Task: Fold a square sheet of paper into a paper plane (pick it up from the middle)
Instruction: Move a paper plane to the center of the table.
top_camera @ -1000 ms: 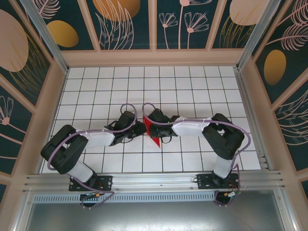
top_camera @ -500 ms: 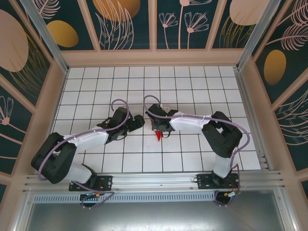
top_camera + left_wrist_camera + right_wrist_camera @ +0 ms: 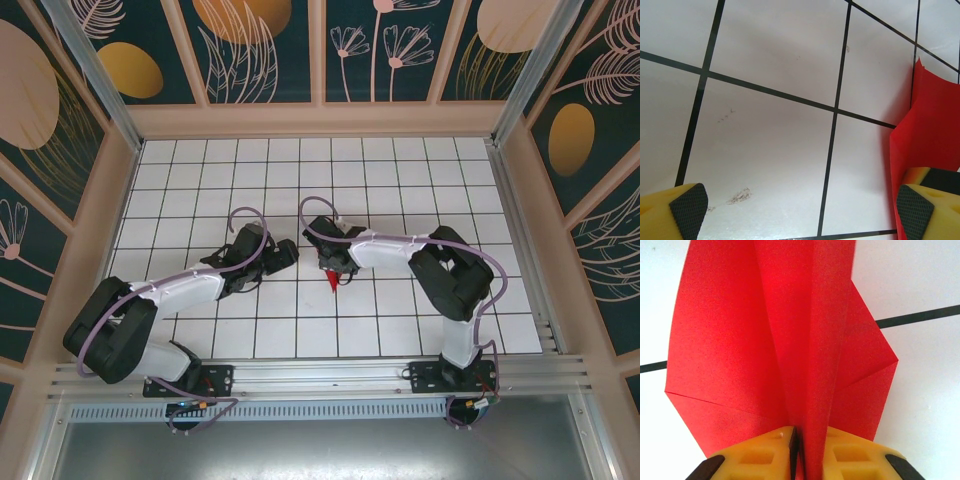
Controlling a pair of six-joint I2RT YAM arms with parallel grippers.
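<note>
The red square sheet of paper is folded into a slim, pointed paper plane (image 3: 765,340). My right gripper (image 3: 807,455) is shut on its central fold, and the wings spread out to both sides beyond the fingers. From above, the plane's red tip (image 3: 331,284) pokes out below the right gripper (image 3: 330,268) near the middle of the table. My left gripper (image 3: 287,250) hovers just left of it, open wide and holding nothing. In the left wrist view, a red paper edge (image 3: 935,130) stands beside the right fingertip (image 3: 912,212) of the left gripper (image 3: 800,215).
The white gridded tabletop (image 3: 400,180) is walled by a tan frame (image 3: 320,120) at the back and sides. A metal rail (image 3: 320,375) runs along the near edge by the arm bases. Open tiles lie behind and to either side.
My left gripper has let go of the red paper and opened wide. It shifted slightly left over the table. The right gripper moved slightly right with the plane, hiding most of it.
</note>
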